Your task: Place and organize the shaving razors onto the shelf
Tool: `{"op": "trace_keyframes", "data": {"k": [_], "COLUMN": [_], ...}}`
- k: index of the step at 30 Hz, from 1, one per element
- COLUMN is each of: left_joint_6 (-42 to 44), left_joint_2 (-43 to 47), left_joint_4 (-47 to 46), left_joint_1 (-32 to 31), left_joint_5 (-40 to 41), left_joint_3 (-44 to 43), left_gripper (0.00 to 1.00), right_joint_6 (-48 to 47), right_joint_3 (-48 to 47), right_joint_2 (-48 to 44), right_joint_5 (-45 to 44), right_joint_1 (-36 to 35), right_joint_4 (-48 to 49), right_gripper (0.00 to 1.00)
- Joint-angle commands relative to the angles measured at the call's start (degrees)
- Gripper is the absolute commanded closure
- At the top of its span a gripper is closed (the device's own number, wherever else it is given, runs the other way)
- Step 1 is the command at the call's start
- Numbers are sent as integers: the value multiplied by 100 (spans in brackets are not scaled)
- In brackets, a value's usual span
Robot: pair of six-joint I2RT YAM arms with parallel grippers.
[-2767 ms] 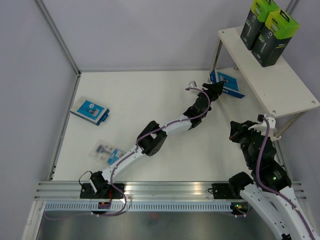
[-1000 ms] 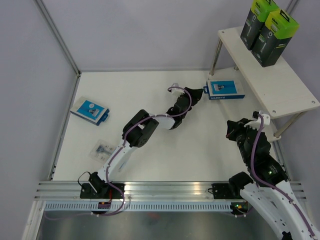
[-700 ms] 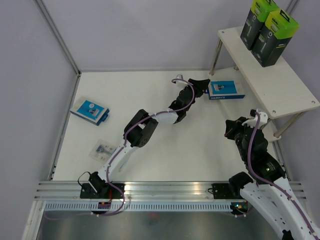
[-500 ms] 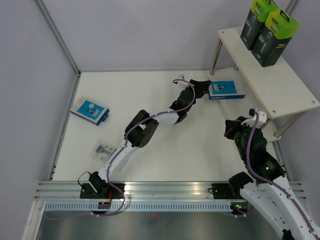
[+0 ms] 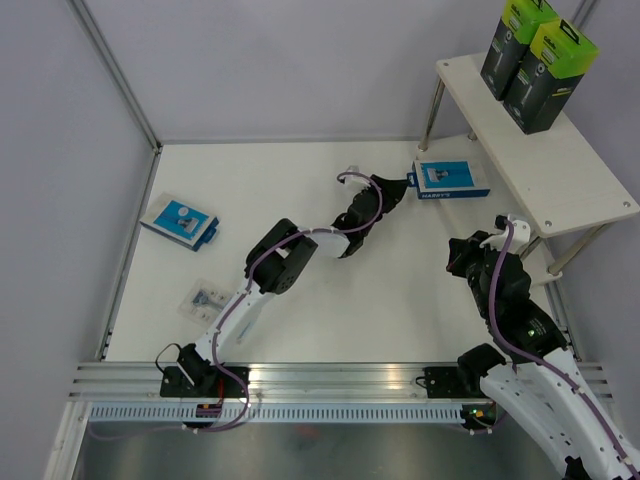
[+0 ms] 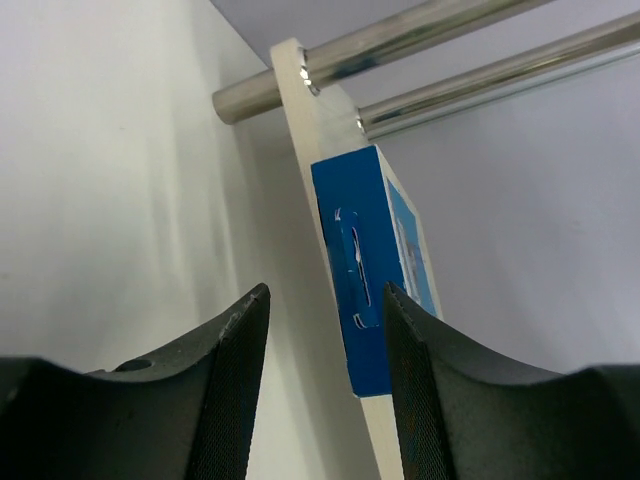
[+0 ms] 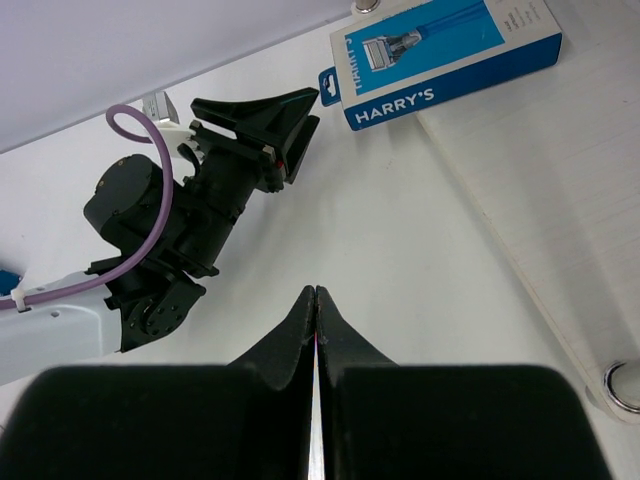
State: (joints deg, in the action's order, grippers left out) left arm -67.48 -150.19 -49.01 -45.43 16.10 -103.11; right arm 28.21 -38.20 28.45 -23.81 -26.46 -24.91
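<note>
While a flat blue-and-white razor box [image 5: 180, 221] and a clear blister pack [image 5: 205, 300] lie on the white bench [image 5: 260, 180] at left, the left arm's fingers [image 6: 230, 400] stand apart, empty, just left of a second blue-and-white box [image 5: 452, 180] lying partly on the lower board [image 7: 560, 170] of the pale beige two-tier shelf [image 5: 570, 180]. A crooked push could slide it off; the right arm's fingers [image 7: 285, 350], clenched, could collide.

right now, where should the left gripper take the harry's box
Probably take the Harry's box by its hang-tab end, coming from the table side: it lies flat with that thin end facing the left gripper, and the shelf crowds its far end.
</note>
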Motion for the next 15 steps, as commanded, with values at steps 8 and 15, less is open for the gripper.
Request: {"op": "trace_keyframes", "data": {"k": [8,15], "left_joint_6": [-300,-336], "left_joint_2": [78,-133], "left_joint_4": [-170,58], "left_joint_1": [78,25], "left_joint_5": [-177,-195], "left_joint_3": [-455,-807], "left_gripper": [47,47], "right_joint_6": [-26,-35], "right_joint_3": [-127,-153], "right_joint_2": [20,47], "right_joint_5": [35,26], "right_joint_1": [0,-9], "right_joint_4": [205,205], "right_gripper": [96,97]}}
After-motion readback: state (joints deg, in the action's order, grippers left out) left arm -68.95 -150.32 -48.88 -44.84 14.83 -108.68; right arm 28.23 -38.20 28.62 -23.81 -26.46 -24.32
